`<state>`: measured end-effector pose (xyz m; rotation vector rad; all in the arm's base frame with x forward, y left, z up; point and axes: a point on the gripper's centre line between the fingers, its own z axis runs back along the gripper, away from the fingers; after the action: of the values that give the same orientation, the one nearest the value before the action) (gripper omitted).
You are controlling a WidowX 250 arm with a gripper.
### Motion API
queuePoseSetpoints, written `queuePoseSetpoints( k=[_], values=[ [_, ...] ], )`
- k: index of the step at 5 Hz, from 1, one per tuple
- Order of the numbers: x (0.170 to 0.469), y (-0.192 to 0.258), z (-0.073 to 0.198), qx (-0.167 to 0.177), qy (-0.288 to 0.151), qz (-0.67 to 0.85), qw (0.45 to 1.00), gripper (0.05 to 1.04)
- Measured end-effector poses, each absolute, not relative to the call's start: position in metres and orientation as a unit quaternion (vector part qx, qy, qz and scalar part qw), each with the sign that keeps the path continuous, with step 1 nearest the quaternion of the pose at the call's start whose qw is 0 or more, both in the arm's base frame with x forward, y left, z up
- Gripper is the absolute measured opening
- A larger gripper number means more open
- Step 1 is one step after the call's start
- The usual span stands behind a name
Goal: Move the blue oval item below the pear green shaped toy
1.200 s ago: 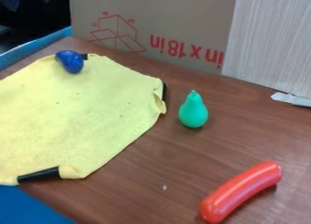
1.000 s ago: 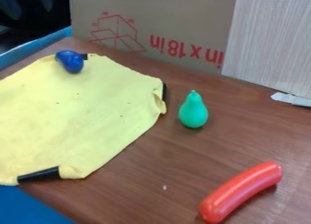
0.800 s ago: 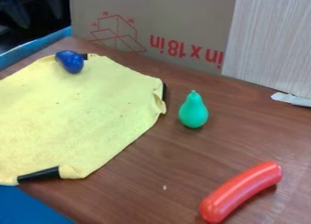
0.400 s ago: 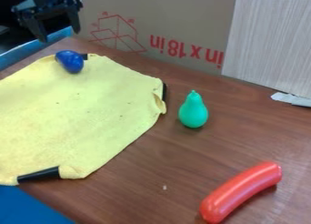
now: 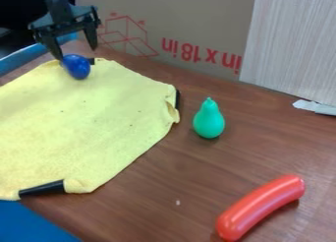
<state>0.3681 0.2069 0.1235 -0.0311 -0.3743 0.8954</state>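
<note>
At the upper left, my black gripper point(image 5: 76, 52) hangs open over the blue oval item point(image 5: 77, 67), its two fingers spread apart. The left fingertip overlaps the item's upper left edge in view; whether it touches cannot be told. That blue item lies on the top corner of the yellow cloth point(image 5: 78, 133). Right of the cloth, the green pear-shaped toy point(image 5: 209, 120) stands upright on the brown table point(image 5: 197, 172).
A red sausage-shaped toy point(image 5: 261, 206) lies at the lower right. Behind the table stand a cardboard box point(image 5: 190, 19) and a pale wood-grain panel point(image 5: 292, 44). Black clips point(image 5: 42, 188) sit at the cloth's edges. A whitish object point(image 5: 315, 107) lies at the right edge.
The gripper has come into view at the upper left and moved down and slightly right to the blue item. The toys and cloth have stayed put.
</note>
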Motion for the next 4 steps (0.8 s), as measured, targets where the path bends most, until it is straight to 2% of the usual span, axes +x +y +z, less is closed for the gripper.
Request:
queuePoseSetpoints(
  k=[2,4],
  values=[
    [0.375,0.21,0.111,0.004,-0.204,0.437,0.876,0.999],
    [0.38,0.217,0.095,0.038,-0.237,0.448,0.861,0.999]
  ],
)
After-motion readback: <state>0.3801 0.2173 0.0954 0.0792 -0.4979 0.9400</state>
